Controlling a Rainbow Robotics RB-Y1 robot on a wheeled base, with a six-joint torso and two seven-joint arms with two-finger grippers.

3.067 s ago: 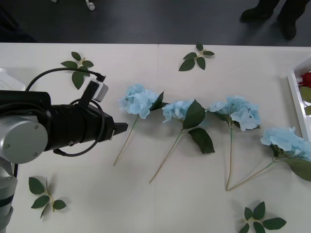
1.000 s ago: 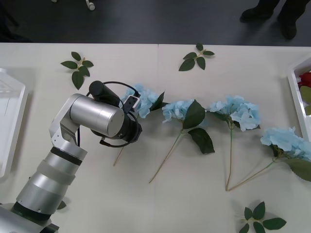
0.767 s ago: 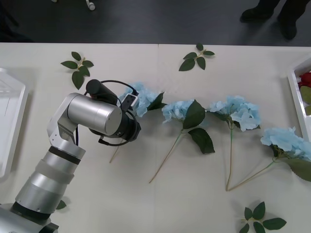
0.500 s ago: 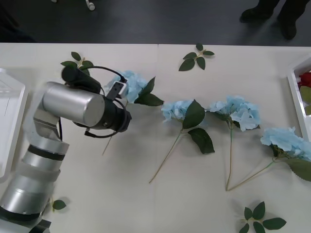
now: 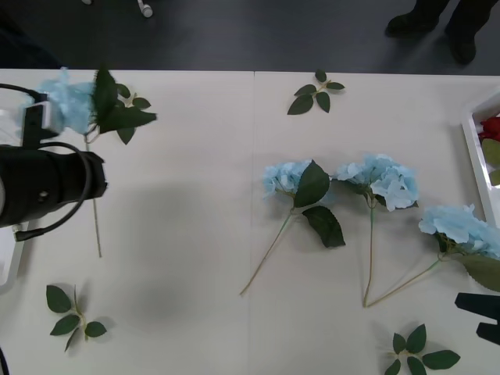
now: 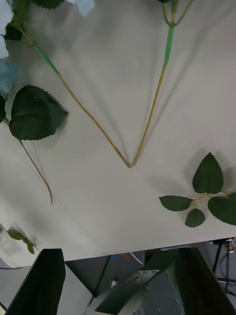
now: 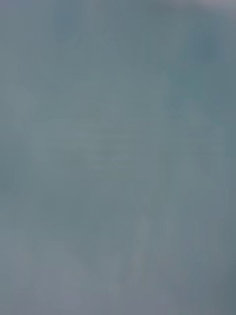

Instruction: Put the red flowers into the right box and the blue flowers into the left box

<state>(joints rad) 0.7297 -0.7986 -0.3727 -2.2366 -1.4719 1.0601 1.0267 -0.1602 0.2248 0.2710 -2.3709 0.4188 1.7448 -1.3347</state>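
Blue flower [image 5: 74, 101] aloft by left arm [image 5: 43, 191]

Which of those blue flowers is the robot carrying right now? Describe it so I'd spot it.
Look to the far left side of the table, where the robot's left arm reaches in. The carried blue flower hangs there, its stem dangling. Unlike the three blue flowers lying mid-table, it is lifted and alone.

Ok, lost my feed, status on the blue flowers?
Left gripper shut on one blue flower, near left box. Right gripper part open, moving. Three blue flowers on table.
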